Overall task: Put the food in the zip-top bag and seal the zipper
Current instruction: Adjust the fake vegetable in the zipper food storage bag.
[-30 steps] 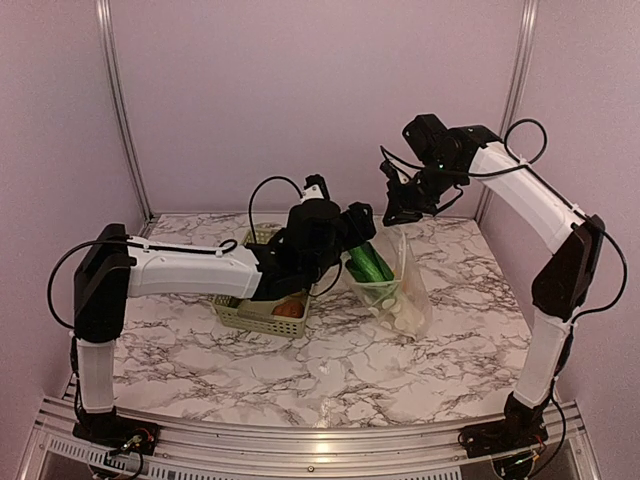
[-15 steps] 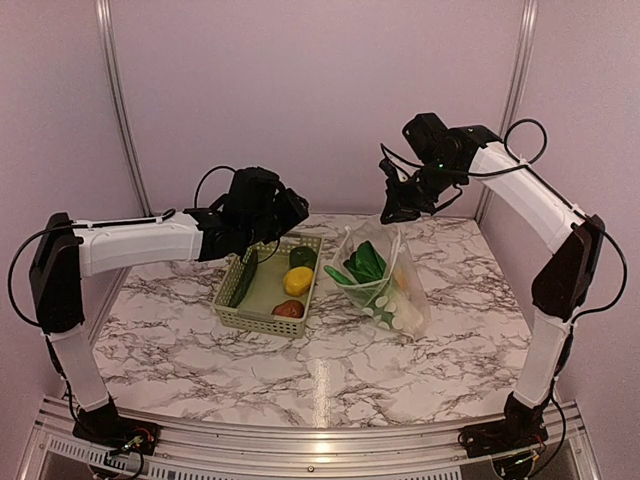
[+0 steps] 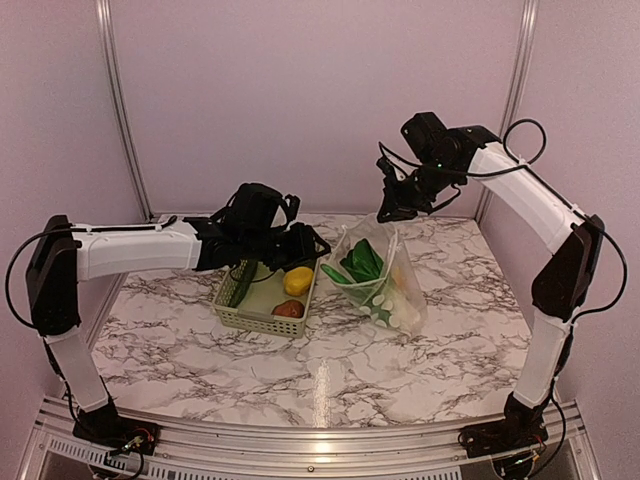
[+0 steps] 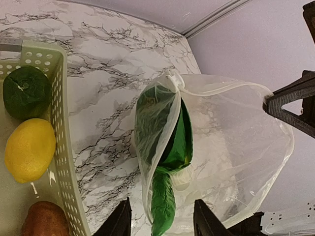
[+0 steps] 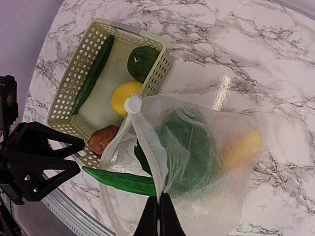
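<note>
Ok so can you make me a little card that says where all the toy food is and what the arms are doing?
basket: cucumber, round green piece, lemon, brown piece
zip-top bag: mouth open, green vegetables inside
right gripper: shut on the bag's rim, holding it up
left gripper: open, empty, by the basket

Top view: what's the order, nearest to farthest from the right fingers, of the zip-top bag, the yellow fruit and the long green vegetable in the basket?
1. zip-top bag, rim pinched in the fingers of the right gripper.
2. yellow fruit, basket side nearer the bag.
3. long green vegetable, basket's far side.
</note>
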Tool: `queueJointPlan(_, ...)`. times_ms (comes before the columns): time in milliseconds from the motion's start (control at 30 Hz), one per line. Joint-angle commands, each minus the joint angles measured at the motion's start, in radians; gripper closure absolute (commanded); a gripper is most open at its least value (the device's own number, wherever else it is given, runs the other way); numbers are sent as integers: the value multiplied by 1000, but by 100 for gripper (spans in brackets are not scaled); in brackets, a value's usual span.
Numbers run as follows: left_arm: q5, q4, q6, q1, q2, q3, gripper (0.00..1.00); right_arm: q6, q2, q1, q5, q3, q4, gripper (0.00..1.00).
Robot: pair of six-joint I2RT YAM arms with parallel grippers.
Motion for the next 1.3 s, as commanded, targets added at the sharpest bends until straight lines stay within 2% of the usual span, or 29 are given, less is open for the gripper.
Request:
queueJointPlan(0,111,-84,30,-10,50,62,57,-1,-35,11,-10,0,24,100)
queueJointPlan(300,99,-183,68,-41,49,83,57,0,-54,10,-7,-29,31,100)
queueJointPlan(500,109,-182,77,-48,67,106,81,6,-58,17,-10,-39,39,100)
queueJointPlan(667,79,-153,86,-46,73,122,89,6,-64,24,-3,-51,36,100)
queueJointPlan(933,131,-147,118,-44,203,275,99,2,-76,48,-1,-48,30,100)
queueJointPlan(1133,176,-182,135,-44,306,422,100,7,-86,64,-4,-45,33,100)
queueJointPlan(1267,152,-155,73,-40,339,454,100,13,-90,70,-16,-45,42,100)
